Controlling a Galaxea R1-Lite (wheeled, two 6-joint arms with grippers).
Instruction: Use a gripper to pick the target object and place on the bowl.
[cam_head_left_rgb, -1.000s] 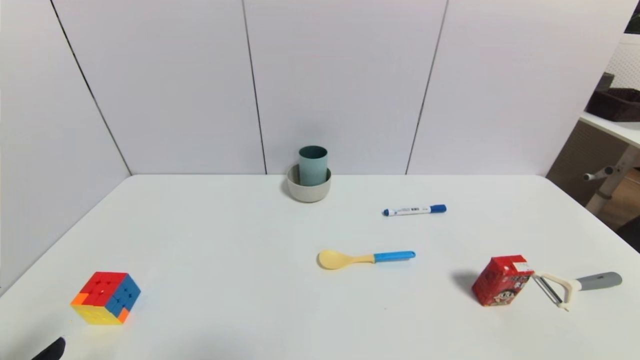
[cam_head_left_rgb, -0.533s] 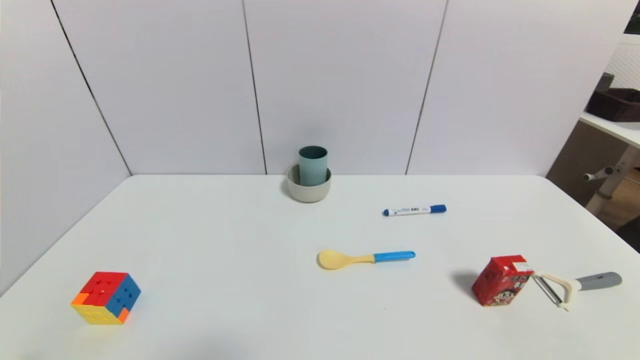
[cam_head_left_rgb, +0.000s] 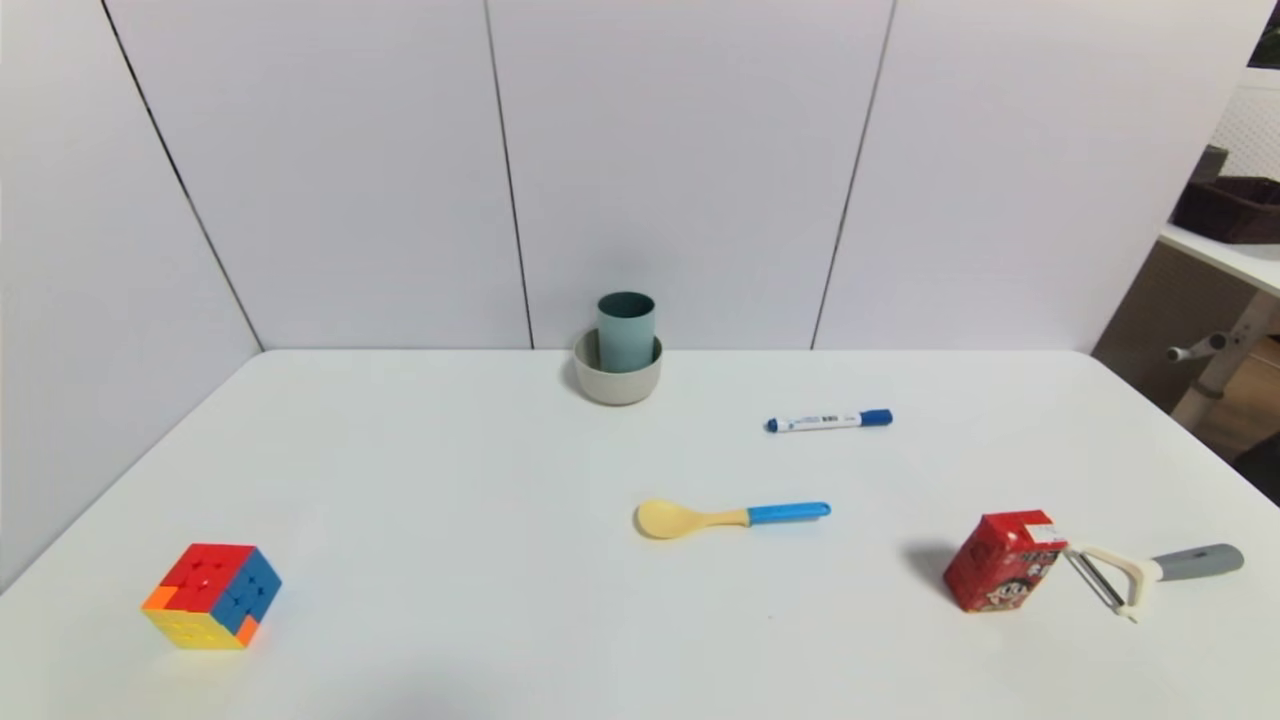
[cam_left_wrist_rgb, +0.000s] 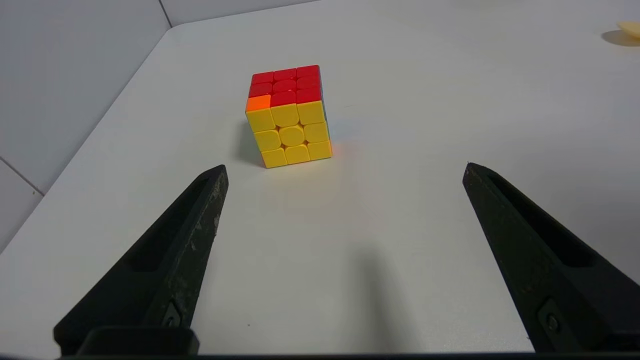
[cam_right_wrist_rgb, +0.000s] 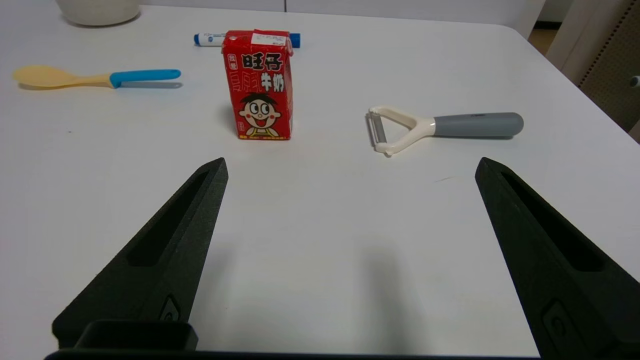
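Note:
The blue-grey cup stands upright inside the beige bowl at the far middle of the white table, by the back wall. Neither gripper shows in the head view. My left gripper is open and empty, low over the table's near left, with the Rubik's cube ahead of it. My right gripper is open and empty, low over the near right. In the right wrist view only the bowl's base shows; the cup is out of that view.
A Rubik's cube sits near left. A spoon with a blue handle lies mid-table. A blue marker lies beyond it. A red milk carton and a peeler are near right. The table's right edge borders open floor.
A dark tip of the left gripper at the lower left corner of the head view one second ago has withdrawn out of view. Nothing on the table has moved.

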